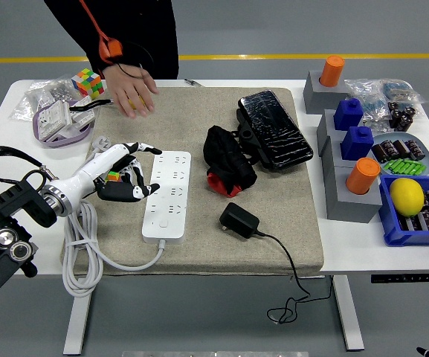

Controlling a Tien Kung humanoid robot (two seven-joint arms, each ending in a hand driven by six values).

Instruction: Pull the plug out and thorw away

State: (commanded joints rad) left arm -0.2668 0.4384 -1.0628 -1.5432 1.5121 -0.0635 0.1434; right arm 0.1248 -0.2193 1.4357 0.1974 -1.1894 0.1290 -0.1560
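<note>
The white power strip (166,197) lies on the beige mat (288,245) with no plug in its sockets. The black plug adapter (238,221) rests loose on the mat to its right, and its black cable (292,275) runs over the table's front edge. My left hand (128,177) hovers just left of the strip with its fingers spread, holding nothing. It partly hides a colourful cube (112,177). At the mat's far-left corner a person's hand (134,97) is off the strip. My right arm is out of the picture.
The strip's white cord (76,256) coils at the front left. A black and red cloth bundle (227,160) and a black wrapped pack (273,128) lie mid-mat. Grey blocks with orange and blue pieces (352,175) and a blue bin (392,227) stand right. Bags and another cube (85,82) sit far left.
</note>
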